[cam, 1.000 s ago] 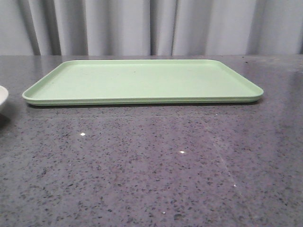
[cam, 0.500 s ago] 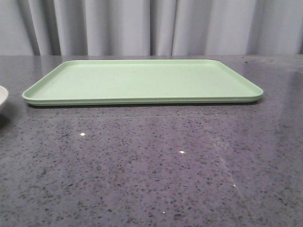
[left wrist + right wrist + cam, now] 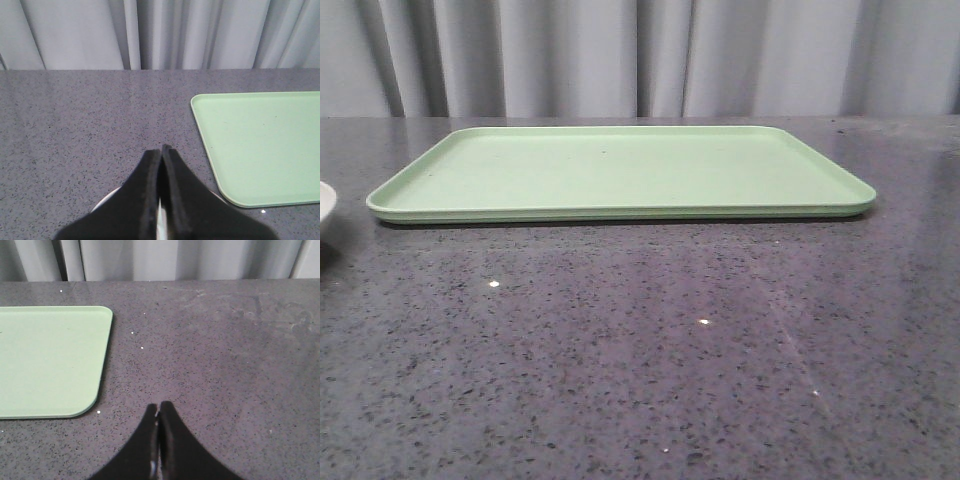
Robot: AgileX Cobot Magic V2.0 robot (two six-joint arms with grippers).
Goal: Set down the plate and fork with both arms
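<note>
From my seat, both end effectors are pinched tight with nothing between the fingers: left end effector [image 3: 161, 150] hangs right above the round cream plate [image 3: 106, 202], right end effector [image 3: 158, 407] over bare speckled grey stone table [image 3: 640, 350]. Further out sits the flat rectangular light-green tray [image 3: 620, 172], plate's rim [image 3: 325, 205] just left of it.

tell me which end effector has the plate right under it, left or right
The left end effector: a sliver of the pale plate shows beneath its closed fingers. The right end effector, also closed, has only bare grey table below it, beside the green tray.
</note>
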